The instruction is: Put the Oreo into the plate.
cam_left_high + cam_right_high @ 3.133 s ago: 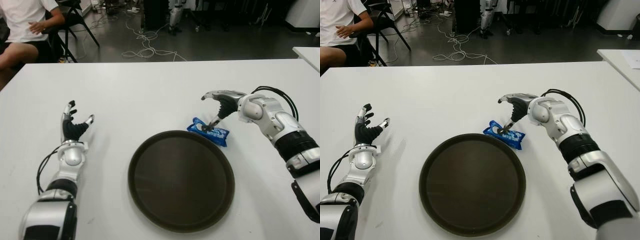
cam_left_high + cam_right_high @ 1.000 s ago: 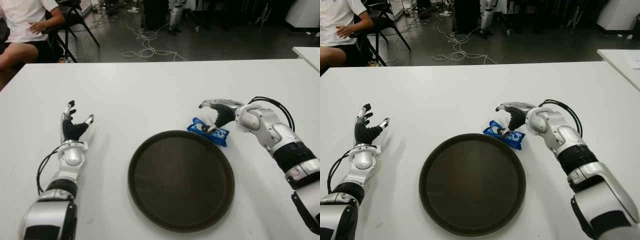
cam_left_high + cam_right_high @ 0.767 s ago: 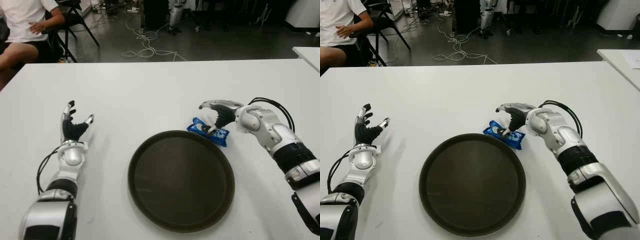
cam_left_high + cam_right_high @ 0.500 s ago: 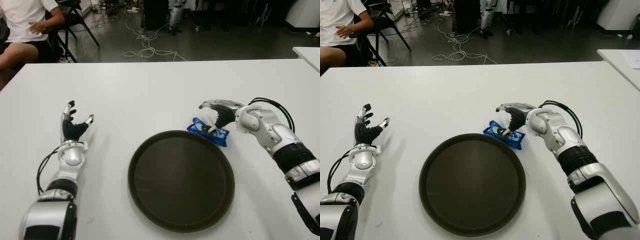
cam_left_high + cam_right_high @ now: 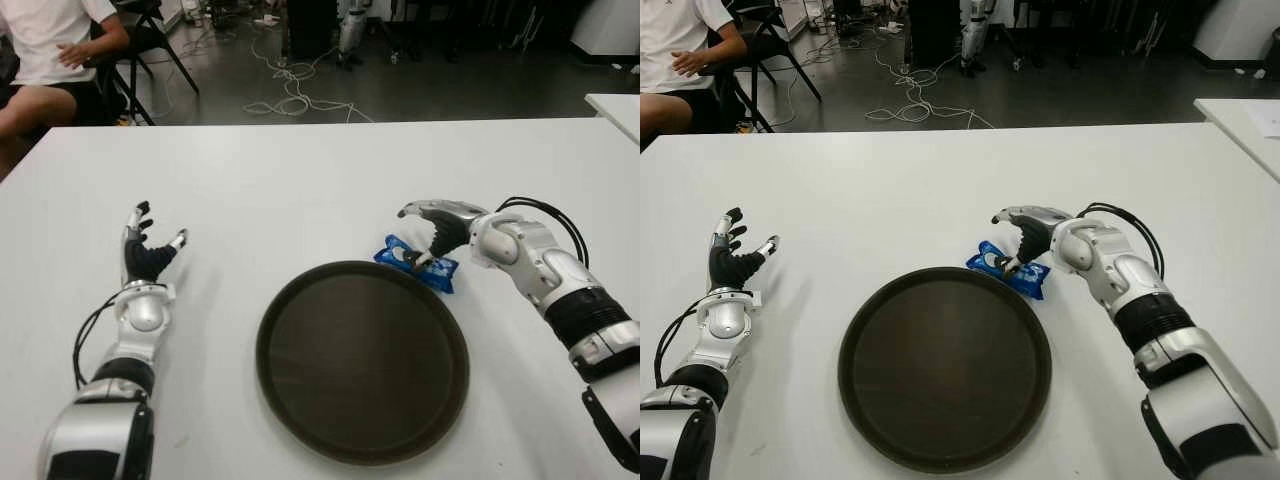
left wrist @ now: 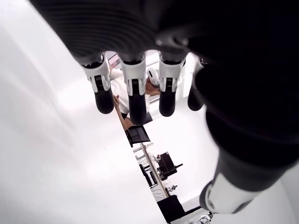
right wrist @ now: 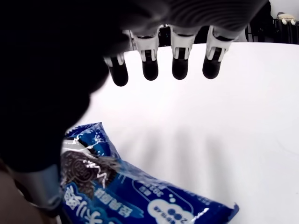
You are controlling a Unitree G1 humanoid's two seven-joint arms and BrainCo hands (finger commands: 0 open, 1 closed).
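Note:
The Oreo is a blue snack pack [image 5: 441, 273] lying flat on the white table [image 5: 300, 190], just past the far right rim of the round dark plate [image 5: 362, 360]. My right hand [image 5: 422, 236] hovers over the pack; its thumb points down onto the pack's middle while the four fingers [image 7: 180, 58] stretch out straight above the table. Nothing is gripped, and the pack [image 7: 121, 186] lies under the palm in the right wrist view. My left hand [image 5: 148, 250] shows far to the left of the plate, fingers spread and holding nothing.
A seated person [image 5: 50, 50] and a black chair [image 5: 150, 40] are beyond the table's far left corner. Cables [image 5: 290, 95] lie on the floor behind. Another white table's corner [image 5: 615, 105] shows at the far right.
Over three seconds my right hand has sunk a little and shifted left over the pack. In the last second it barely moves. Pack, plate and left hand stay put.

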